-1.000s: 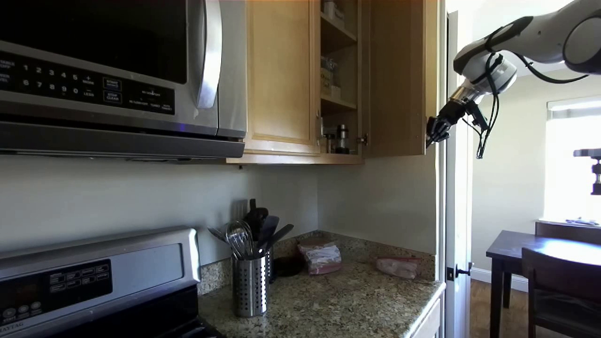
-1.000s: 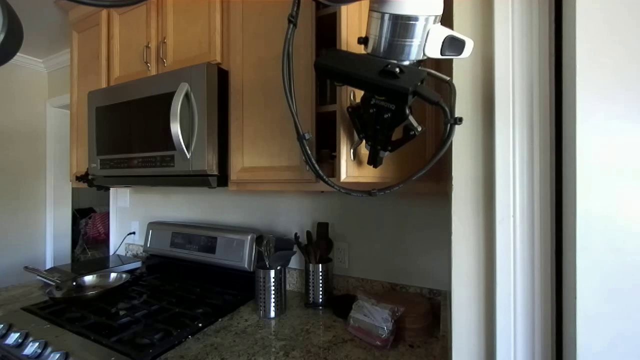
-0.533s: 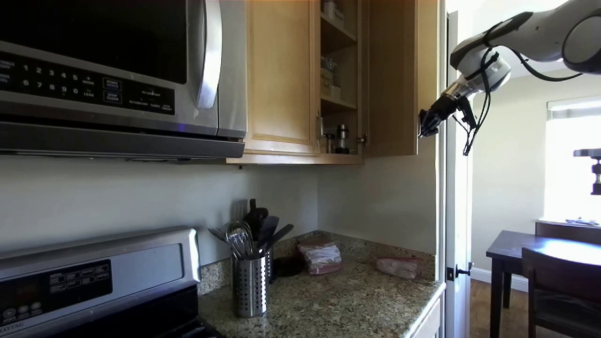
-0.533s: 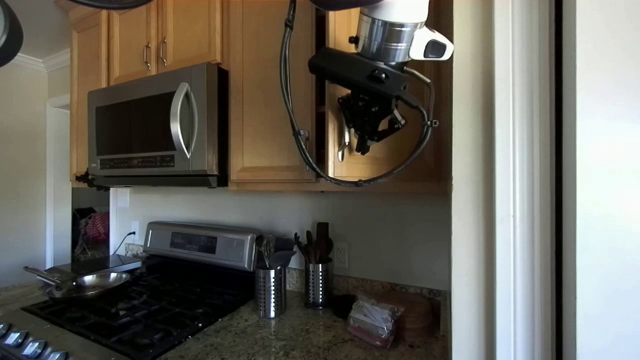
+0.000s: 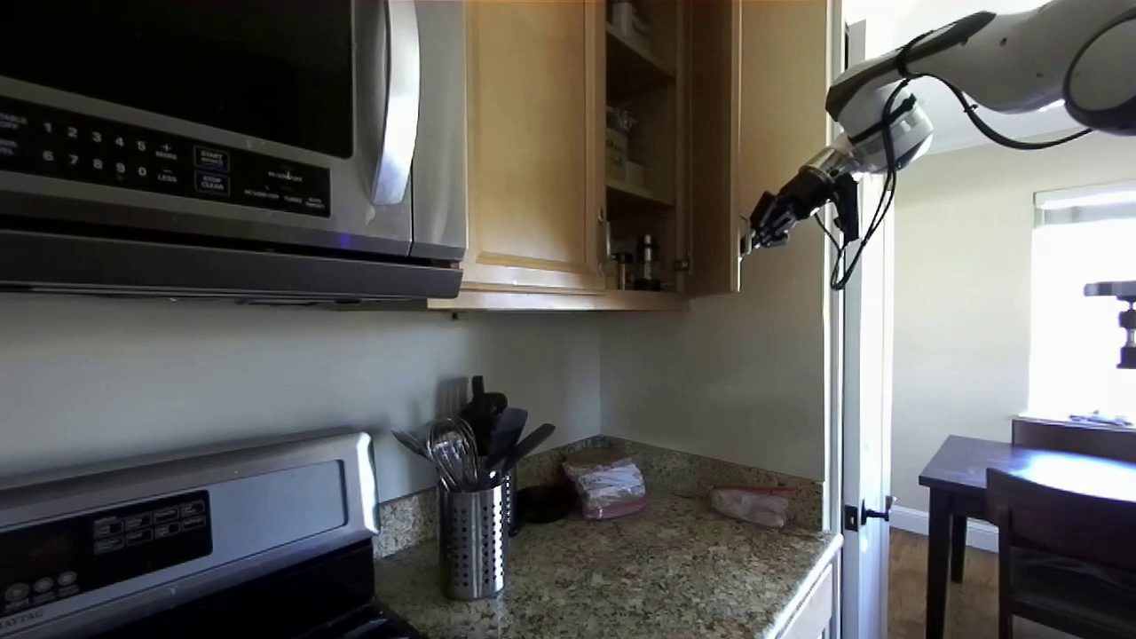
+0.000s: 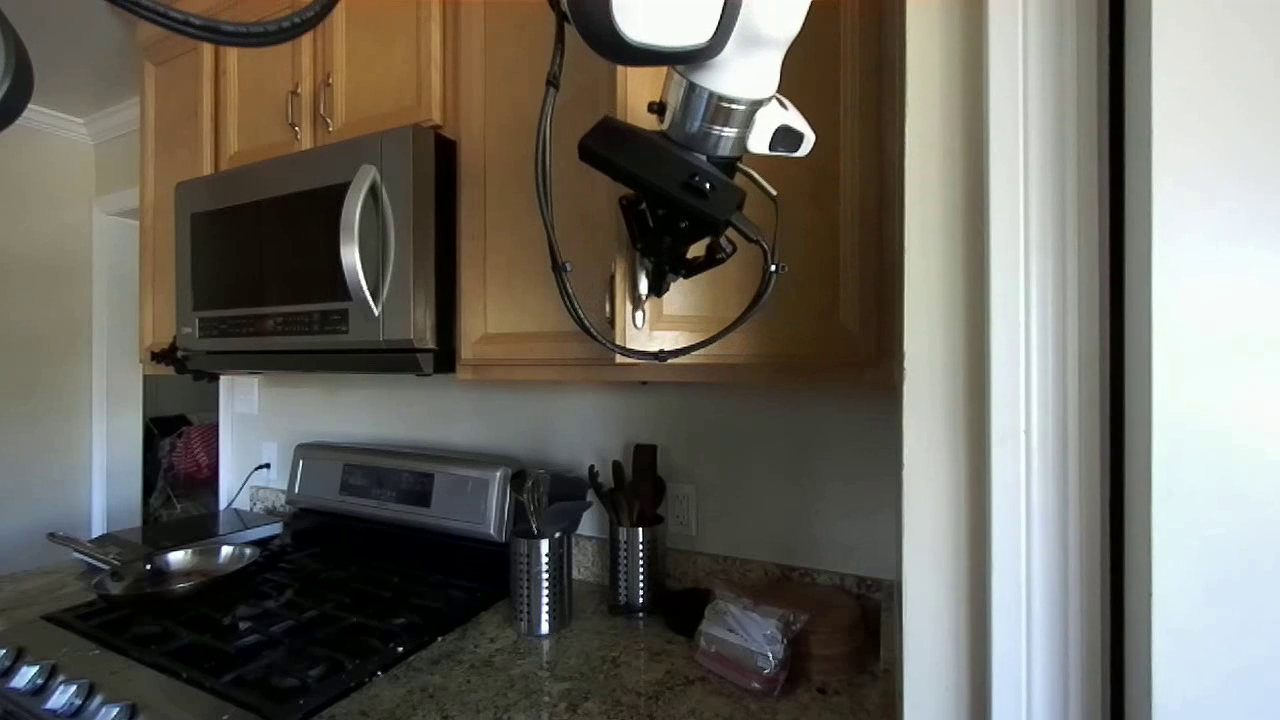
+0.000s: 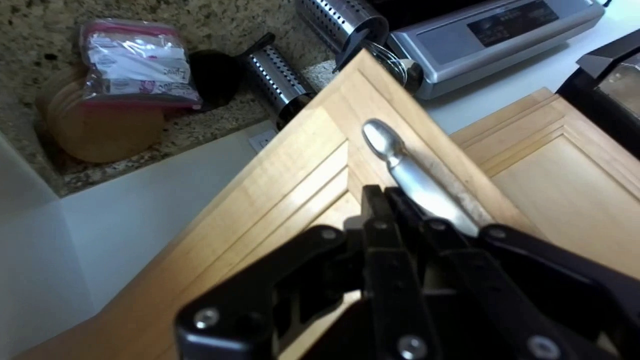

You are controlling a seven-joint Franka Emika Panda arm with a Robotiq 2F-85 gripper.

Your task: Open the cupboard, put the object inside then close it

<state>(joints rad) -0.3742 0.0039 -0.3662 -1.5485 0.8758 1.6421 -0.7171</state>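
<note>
The light-wood cupboard [image 5: 532, 133] has its left door shut. Its right door [image 5: 713, 177] stands partly open, so shelves with several bottles and packages [image 5: 648, 262] show within. My gripper [image 7: 381, 190] is at the outer face of that right door, its two black fingers together with only a thin slit between them and nothing gripped. Beside the fingers runs the silver handle [image 7: 425, 185], outside the jaws; whether they touch it I cannot tell. In an exterior view the gripper [image 6: 652, 292] overlaps the handle's upper part. Which thing is the object cannot be told.
Left of the cupboard hangs the steel microwave [image 6: 290, 250]. Below, the granite counter [image 5: 621, 577] holds metal utensil holders [image 5: 473, 541] and a plastic bag [image 5: 608, 486]. A pan [image 6: 180, 568] sits on the stove. A wall edge [image 6: 945, 400] rises at the right.
The right door has swung further toward closed, and my gripper has moved with it toward the cupboard. The fingers have stayed together.
</note>
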